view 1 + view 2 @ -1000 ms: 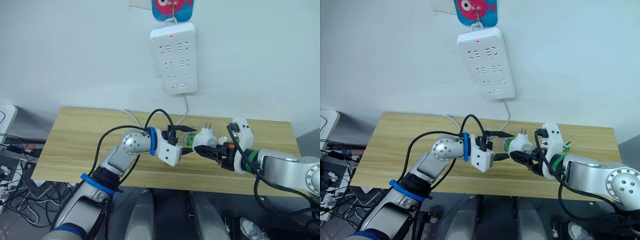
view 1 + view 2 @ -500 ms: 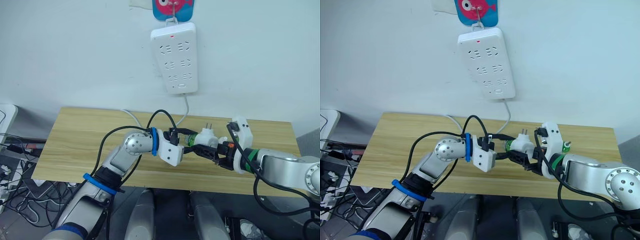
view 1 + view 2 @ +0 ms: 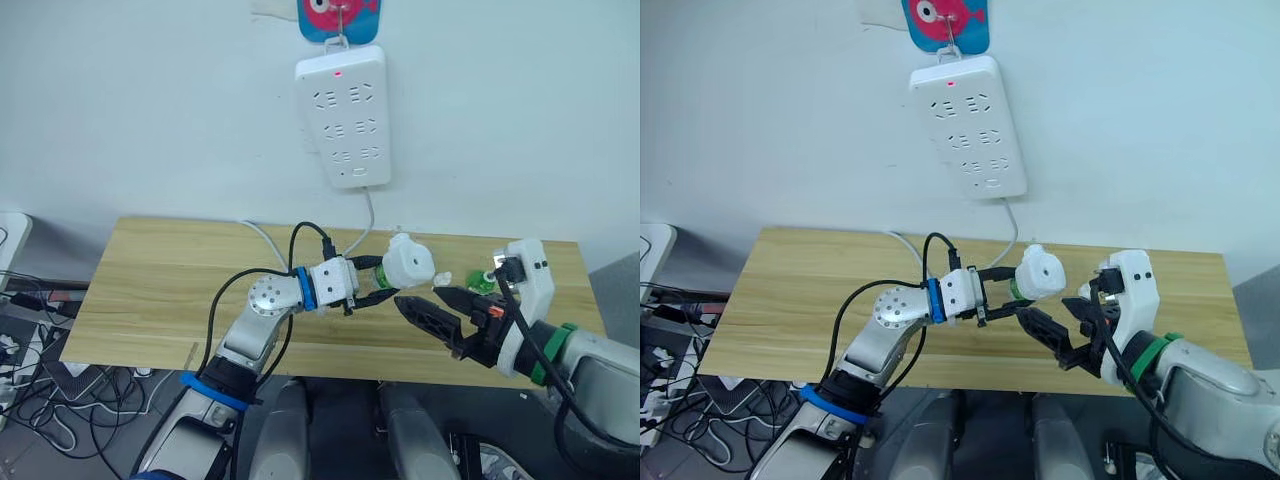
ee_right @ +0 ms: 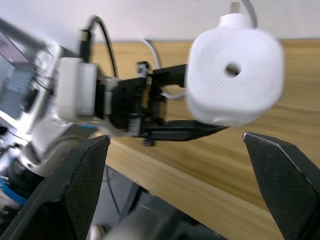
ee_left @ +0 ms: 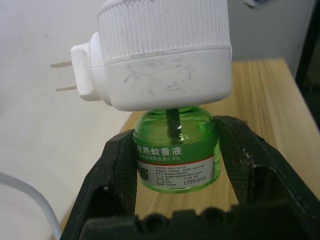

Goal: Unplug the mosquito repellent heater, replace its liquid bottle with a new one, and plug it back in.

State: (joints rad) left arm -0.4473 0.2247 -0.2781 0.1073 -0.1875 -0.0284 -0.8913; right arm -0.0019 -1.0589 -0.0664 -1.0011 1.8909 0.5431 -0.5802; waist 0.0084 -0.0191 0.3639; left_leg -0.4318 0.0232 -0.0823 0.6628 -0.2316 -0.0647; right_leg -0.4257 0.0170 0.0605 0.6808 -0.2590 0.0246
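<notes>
In the eye views the mosquito repellent heater is already unplugged from the power strip and held above the counter. The left end effector is clamped on its liquid bottle. The new one waits at the far right.

The left wrist view shows the bottle seated in the heater, so removal, swapping and replugging remain.

In the right wrist view the right end effector stands spread; a second ago it gripped the heater, and has since let go and drawn back.

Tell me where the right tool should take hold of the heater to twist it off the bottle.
Grip the mosquito repellent heater across its ribbed white dome, coming at the domed face. The left tool already clamps the liquid bottle beneath it, and the prongs jut from one side, so the dome is the free part.
</notes>
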